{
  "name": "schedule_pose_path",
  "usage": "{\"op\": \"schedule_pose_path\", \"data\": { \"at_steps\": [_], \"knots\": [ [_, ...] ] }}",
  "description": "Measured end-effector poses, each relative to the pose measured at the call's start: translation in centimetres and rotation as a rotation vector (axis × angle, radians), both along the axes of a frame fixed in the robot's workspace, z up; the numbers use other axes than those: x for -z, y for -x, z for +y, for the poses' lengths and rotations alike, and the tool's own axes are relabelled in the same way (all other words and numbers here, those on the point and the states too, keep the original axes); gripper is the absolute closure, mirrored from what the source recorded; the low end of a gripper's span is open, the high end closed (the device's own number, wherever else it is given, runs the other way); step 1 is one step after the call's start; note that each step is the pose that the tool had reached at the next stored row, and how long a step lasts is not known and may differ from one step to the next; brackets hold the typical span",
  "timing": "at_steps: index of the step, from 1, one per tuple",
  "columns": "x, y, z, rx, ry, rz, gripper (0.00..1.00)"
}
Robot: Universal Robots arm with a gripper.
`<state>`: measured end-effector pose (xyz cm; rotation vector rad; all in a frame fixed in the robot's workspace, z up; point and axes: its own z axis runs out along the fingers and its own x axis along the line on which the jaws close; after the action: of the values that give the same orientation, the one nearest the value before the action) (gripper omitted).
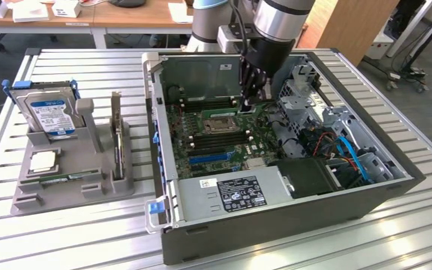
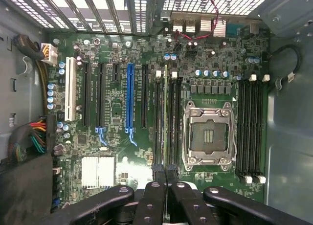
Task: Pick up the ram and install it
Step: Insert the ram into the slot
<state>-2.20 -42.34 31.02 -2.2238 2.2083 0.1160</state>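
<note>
The gripper (image 1: pixel 248 104) hangs from the arm into the open computer case (image 1: pixel 276 228), low over the motherboard (image 1: pixel 227 147). In the wrist view the two black fingers (image 2: pixel 157 182) of the gripper (image 2: pixel 165 178) are pressed close together and clamp the ram (image 2: pixel 166 117), which appears there edge-on as one thin pale green line running away from the fingertips. The ram stands upright over the group of black memory slots (image 2: pixel 157 122) just beside the CPU socket (image 2: pixel 208 134), between that socket and the long blue slot (image 2: pixel 130 98). Its lower edge does not sit in a slot yet, but is still above it. A second group of memory slots (image 2: pixel 249 129) lies on the other side of the socket. In the exterior view, the case lies on its side on a slatted metal table (image 1: pixel 51 242), with the power supply (image 1: pixel 231 194) at its near end. On the exterior view's left stands a grey holder (image 1: pixel 73 194), well apart from the gripper, which carries a hard drive (image 1: pixel 49 115) with a blue label and an upright expansion card (image 1: pixel 116 135).
</note>
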Motion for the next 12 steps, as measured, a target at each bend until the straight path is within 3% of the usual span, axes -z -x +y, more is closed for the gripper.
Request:
{"op": "schedule_pose_path", "data": {
  "at_steps": [12],
  "knots": [
    [1.36, 0.0, 0.0, 0.0, 0.0001, 0.0, 0.89]
  ]
}}
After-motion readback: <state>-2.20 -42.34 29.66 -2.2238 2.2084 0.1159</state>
